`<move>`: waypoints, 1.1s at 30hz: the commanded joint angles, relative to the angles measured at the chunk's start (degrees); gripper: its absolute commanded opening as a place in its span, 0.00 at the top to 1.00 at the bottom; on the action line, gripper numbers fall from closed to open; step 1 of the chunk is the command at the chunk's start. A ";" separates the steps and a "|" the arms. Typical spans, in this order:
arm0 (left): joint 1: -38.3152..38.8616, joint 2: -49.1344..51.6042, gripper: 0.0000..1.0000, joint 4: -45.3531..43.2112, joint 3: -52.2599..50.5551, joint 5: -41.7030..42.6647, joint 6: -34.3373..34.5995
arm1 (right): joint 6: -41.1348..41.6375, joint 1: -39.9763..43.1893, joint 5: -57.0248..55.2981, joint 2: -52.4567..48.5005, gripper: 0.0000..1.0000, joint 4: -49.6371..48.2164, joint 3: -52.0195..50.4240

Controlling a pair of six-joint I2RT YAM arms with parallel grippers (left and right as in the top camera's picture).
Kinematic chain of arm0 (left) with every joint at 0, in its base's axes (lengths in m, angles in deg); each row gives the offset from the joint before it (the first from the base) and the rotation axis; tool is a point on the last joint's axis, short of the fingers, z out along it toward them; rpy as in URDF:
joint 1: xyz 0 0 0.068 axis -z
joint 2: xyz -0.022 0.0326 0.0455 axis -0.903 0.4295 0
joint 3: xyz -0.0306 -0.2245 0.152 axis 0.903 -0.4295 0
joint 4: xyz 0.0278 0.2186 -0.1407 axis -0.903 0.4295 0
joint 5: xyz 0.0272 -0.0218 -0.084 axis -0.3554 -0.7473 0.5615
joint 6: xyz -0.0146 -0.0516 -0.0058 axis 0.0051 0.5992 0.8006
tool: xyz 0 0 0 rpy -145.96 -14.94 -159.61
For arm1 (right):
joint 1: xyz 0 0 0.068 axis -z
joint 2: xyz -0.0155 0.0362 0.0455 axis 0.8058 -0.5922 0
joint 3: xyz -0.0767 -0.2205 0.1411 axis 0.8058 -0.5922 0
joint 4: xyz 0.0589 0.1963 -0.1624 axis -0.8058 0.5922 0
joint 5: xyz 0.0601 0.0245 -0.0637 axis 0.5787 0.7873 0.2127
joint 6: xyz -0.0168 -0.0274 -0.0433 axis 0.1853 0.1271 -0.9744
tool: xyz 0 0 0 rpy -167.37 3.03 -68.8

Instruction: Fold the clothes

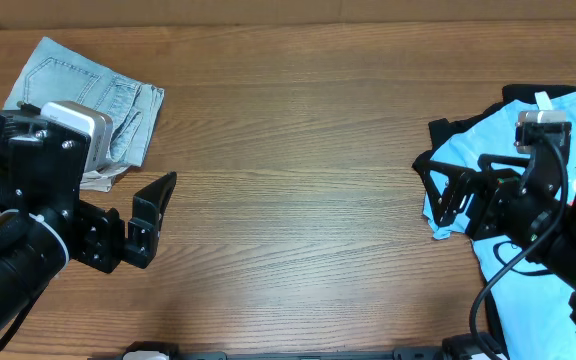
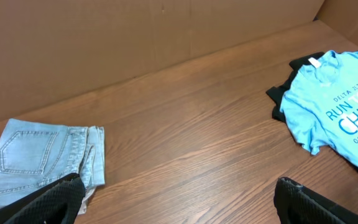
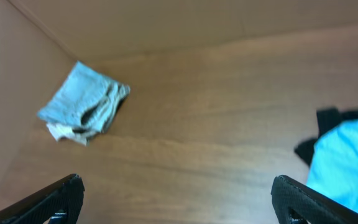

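The left hand (image 1: 148, 220) hangs well above the table (image 1: 298, 150) with its fingers wide apart and nothing between them. The right hand (image 1: 438, 195) is likewise spread and empty, its tips over the left edge of the sky-blue printed T-shirt (image 1: 483, 135). Seen from overhead, the folded denim shorts (image 1: 63, 70) lie at ten o'clock, just behind the left hand, with a pale beige layer (image 1: 103, 180) peeking out underneath. The T-shirt sprawls unfolded at three o'clock on top of a black garment (image 1: 448, 130), whose edge shows along its left side. The shirt looks to be the next piece. It is light, thin knit that will drape, stretch and bunch rather than hold a crease, and it may drag the black cloth along if pinched too deep. A shoulder seam or the hem corners look like the best holds, one per hand, taking only the blue layer. The denim is heavier and stiffer and should keep its fold.
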 commanded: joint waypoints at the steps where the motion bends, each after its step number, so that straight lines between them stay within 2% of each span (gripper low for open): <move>1: 0.46 -0.07 0.00 -0.09 -0.24 -0.50 -1.27 | -2.01 -0.42 -3.48 0.26 0.00 0.59 0.20; 6: 0.46 -0.07 0.00 -0.11 -0.24 -0.50 -1.27 | -15.82 -0.07 -5.62 1.11 0.00 -8.94 -2.32; 9: 0.46 -0.07 0.00 -0.09 -0.24 -0.50 -1.27 | -21.44 1.46 -5.64 5.95 0.00 -20.15 -10.25; 15: 0.46 -0.07 0.00 -0.11 -0.24 -0.50 -1.27 | -21.38 4.00 -4.17 21.94 0.00 -43.10 -36.30; 25: 0.46 -0.07 0.00 -0.09 -0.24 -0.50 -1.27 | -21.11 5.22 -2.23 41.18 0.00 -55.32 -67.54; 30: 0.46 -0.07 0.00 -0.09 -0.24 -0.50 -1.27 | -14.64 5.22 -2.62 50.03 0.00 -65.07 -80.76; 33: 0.46 -0.07 0.00 -0.09 -0.24 -0.50 -1.27 | -13.57 5.22 -3.52 54.95 0.00 -66.62 -85.33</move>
